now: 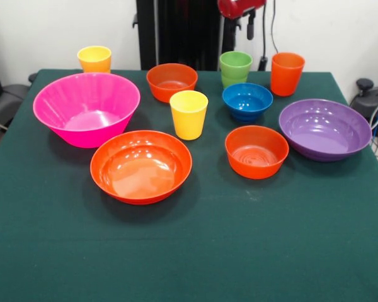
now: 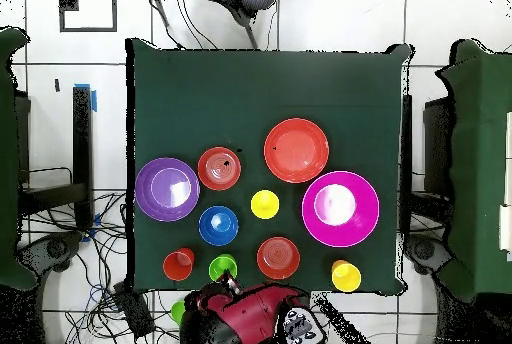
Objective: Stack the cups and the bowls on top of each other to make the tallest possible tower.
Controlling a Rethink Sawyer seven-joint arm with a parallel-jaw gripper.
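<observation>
All cups and bowls stand apart and upright on the green table (image 1: pixel 252 251); no tower shows. The big pink bowl (image 1: pixel 86 107) (image 2: pixel 340 208) is beside the wide orange bowl (image 1: pixel 141 165) (image 2: pixel 296 150). The purple bowl (image 1: pixel 325 129) (image 2: pixel 167 189), blue bowl (image 1: pixel 247 100) (image 2: pixel 218 225) and two small orange bowls (image 1: pixel 172 81) (image 1: pixel 256 151) lie around a yellow cup (image 1: pixel 189 114) (image 2: pixel 265 204). At the robot's edge stand another yellow cup (image 1: pixel 94 59), the green cup (image 1: pixel 235 68) (image 2: pixel 223 267) and the orange cup (image 1: pixel 286 73) (image 2: pixel 179 264). The gripper (image 1: pixel 250 25) (image 2: pixel 228 284) hangs drawn back, just above the green cup.
The table's quarter farthest from the robot (image 2: pixel 260 90) holds no objects. Cables (image 2: pixel 110 290) trail on the floor by the robot's base. Dark chairs (image 2: pixel 20 160) stand beside the table on both sides.
</observation>
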